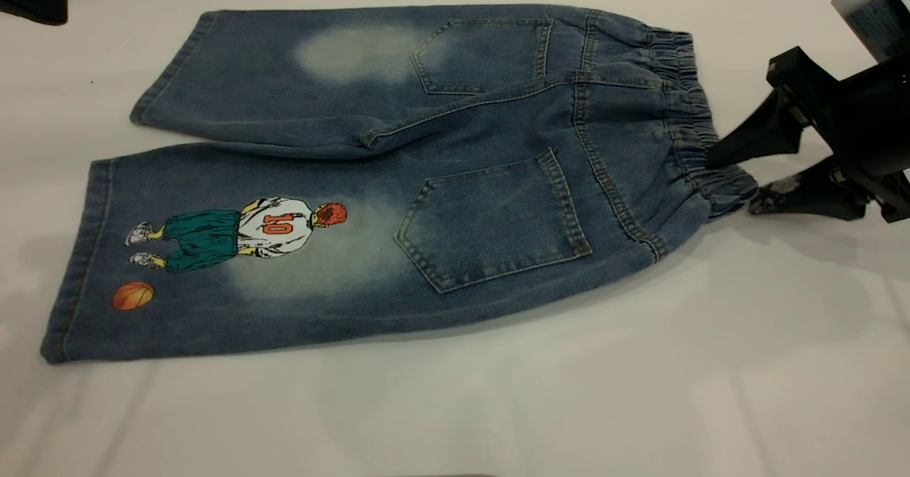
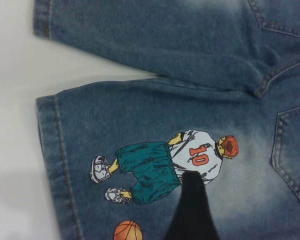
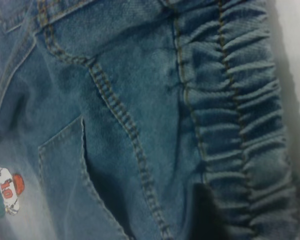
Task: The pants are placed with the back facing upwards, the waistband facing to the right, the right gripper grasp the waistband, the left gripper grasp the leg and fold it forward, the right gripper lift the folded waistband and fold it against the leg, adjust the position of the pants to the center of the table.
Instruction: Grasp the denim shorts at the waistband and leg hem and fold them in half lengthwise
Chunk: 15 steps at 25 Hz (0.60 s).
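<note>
Short blue denim pants (image 1: 398, 178) lie flat, back up, mid white table (image 1: 498, 406). Right gripper (image 1: 729, 182), black, fingers spread around ruffled elastic waistband (image 1: 700, 143): push deeper, catch both layers before closing. Left gripper (image 2: 191, 210) hovers above printed basketball-player leg (image 1: 234, 249), finger state cannot tell; should aim nearer hem.
</note>
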Motion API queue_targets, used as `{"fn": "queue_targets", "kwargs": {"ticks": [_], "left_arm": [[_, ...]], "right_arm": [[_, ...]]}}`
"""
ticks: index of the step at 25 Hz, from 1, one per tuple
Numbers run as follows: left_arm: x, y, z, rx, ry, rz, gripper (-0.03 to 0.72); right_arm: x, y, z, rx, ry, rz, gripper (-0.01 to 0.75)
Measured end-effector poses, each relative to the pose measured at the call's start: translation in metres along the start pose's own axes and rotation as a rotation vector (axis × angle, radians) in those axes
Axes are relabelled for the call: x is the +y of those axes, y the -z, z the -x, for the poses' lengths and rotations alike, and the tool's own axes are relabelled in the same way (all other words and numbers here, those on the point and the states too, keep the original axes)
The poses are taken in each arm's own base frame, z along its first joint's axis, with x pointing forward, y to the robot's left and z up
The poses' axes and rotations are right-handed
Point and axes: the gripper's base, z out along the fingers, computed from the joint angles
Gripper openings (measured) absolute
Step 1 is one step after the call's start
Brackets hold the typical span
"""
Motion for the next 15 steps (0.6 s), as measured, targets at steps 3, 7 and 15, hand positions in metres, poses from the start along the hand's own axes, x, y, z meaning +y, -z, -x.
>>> {"fn": "queue_targets", "kwargs": {"ticks": [3,7,15], "left_arm": [[-0.0005,0.0000,-0.0007,0.007,0.000,-0.005,0.517],[-0.0011,0.0000,-0.0015,0.016,0.000,-0.012,0.517],[-0.0019,0.0001,-0.0026,0.029,0.002,-0.020,0.517]], "right_arm": [[0.0005,0.0000,-0.0002,0.002,0.000,0.005,0.136],[0.0032,0.0000,-0.0012,0.015,0.010,0.034,0.032],[0.0035,0.0001,-0.0023,0.028,0.024,0.037,0.029]]}}
